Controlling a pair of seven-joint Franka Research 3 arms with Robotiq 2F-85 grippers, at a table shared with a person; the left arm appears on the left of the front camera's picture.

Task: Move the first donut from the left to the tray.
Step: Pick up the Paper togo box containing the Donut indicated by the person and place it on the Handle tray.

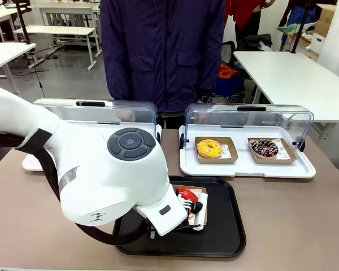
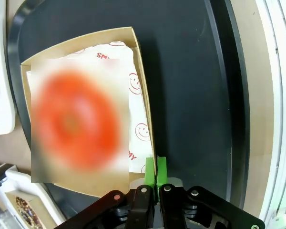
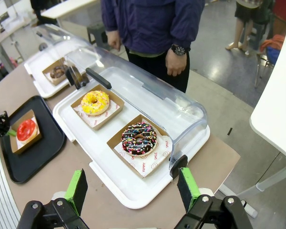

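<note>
The left claw (image 2: 156, 167), pressed onto the cardboard rim beside the first donut (image 2: 76, 121), rests on the tray (image 2: 195, 95).

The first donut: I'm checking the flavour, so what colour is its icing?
Glossy red, on the first donut sitting in its cardboard tray on the black tray. The right wrist view shows it best.
</note>
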